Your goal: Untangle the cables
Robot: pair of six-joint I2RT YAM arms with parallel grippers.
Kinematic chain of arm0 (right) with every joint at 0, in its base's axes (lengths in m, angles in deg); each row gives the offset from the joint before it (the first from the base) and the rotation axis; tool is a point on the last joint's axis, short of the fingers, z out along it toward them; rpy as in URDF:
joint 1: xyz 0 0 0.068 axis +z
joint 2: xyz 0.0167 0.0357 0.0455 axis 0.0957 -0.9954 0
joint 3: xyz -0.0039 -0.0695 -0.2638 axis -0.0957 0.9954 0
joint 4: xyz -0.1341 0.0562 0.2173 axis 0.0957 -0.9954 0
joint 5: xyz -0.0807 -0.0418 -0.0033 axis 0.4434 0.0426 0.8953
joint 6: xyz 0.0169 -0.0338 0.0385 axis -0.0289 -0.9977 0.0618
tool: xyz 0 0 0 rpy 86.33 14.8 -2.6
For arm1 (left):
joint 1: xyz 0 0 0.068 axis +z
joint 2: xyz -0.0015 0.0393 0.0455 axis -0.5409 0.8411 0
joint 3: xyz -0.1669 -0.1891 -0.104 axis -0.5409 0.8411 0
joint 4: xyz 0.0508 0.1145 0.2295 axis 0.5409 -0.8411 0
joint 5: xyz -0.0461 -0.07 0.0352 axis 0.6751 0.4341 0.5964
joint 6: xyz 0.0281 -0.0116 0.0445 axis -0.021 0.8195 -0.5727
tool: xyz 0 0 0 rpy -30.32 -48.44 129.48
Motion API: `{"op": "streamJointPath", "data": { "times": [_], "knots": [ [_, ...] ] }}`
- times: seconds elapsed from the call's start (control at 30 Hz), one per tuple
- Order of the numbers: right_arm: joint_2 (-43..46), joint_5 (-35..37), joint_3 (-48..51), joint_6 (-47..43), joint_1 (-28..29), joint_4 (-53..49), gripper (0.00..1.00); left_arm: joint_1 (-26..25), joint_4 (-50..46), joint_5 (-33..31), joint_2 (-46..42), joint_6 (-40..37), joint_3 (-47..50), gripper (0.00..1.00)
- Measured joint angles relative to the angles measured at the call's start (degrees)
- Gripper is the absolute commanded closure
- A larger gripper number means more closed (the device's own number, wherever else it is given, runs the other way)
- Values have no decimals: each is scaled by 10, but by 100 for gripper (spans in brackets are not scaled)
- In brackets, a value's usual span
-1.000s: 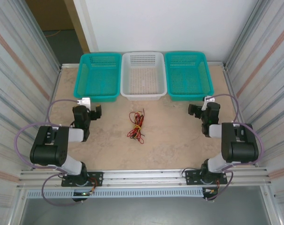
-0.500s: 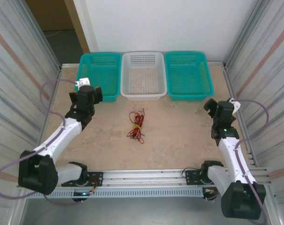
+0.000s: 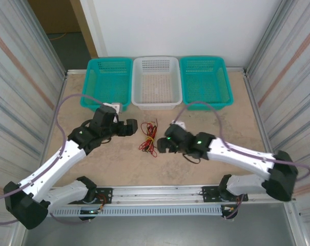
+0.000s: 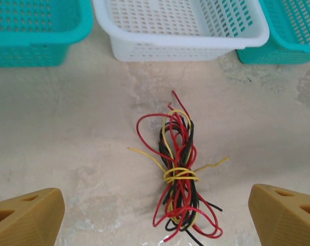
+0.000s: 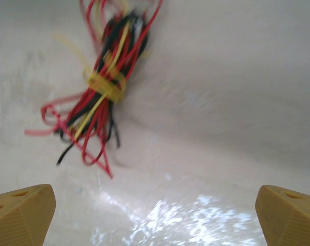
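Cables (image 4: 181,197): light, limp bundle, yellow wrap (image 4: 181,174) cinching middle. Likely best grip: loose loops beside wrap. Left gripper (image 4: 155,215), right gripper (image 5: 155,215) gape wide, empty.

High rear view looking down, two close wrist views (opposite sides), all sharing cables (image 4: 179,174)

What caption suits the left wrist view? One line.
Open jaws frame tangled red, black and yellow cables lying before a white basket.
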Motion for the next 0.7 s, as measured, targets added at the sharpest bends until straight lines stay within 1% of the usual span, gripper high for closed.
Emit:
{"op": "streamJointPath", "data": {
  "times": [0.07, 0.13, 0.33, 0.4, 0.47, 0.63, 0.7],
  "knots": [
    [-62, -14, -30, 8, 24, 3, 1, 0, -4, 9, 6, 5, -2, 8],
    [-122, -29, -64, 13, 31, 13, 1, 0, -12, 16, 11, 10, -7, 8],
    [-237, -70, -132, 14, 18, 43, 7, 8, -27, 24, 5, 17, -11, 8],
    [-268, -82, -153, 14, 8, 45, 8, 18, -28, 28, -6, 21, -4, 8],
    [-291, -85, -166, 14, -2, 46, 10, 31, -28, 36, -21, 28, 10, 8],
    [-329, -91, -188, 17, -16, 36, 20, 59, -28, 60, -38, 41, 36, 8],
    [-339, -96, -194, 22, -16, 32, 27, 64, -28, 67, -38, 45, 41, 8]
  ]
}}
